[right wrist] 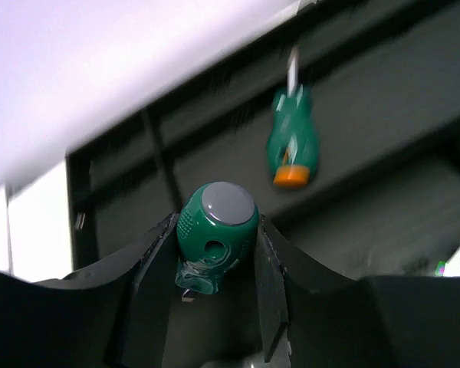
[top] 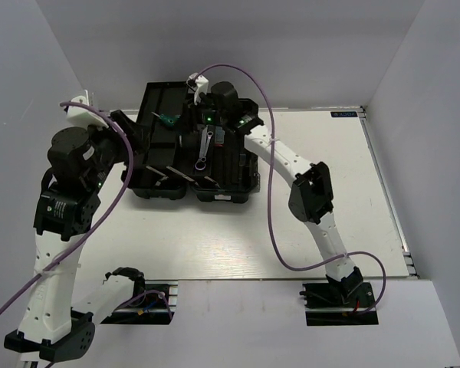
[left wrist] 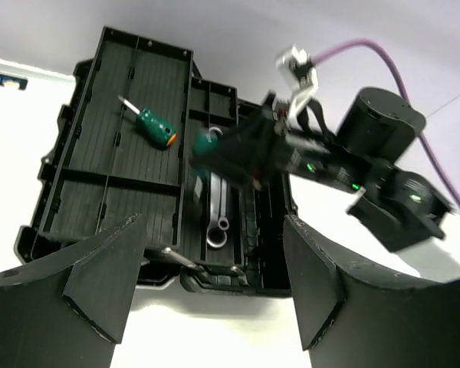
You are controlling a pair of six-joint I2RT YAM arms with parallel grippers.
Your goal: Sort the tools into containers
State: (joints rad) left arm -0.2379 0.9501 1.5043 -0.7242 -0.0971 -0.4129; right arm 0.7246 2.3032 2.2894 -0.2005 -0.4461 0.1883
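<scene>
While the right gripper (top: 193,115) hangs over the open toolbox (top: 157,190), the top view shows one screwdriver (top: 167,120) lying in the lid tray and a wrench (top: 204,149) in the base. Left wrist: left gripper (left wrist: 213,230) spread wide, holding nothing, facing the toolbox's near edge. Right wrist: right jaws narrow, clamped on a second screwdriver (right wrist: 217,222) by its handle, above the tray; the first lies loose beyond it.
</scene>
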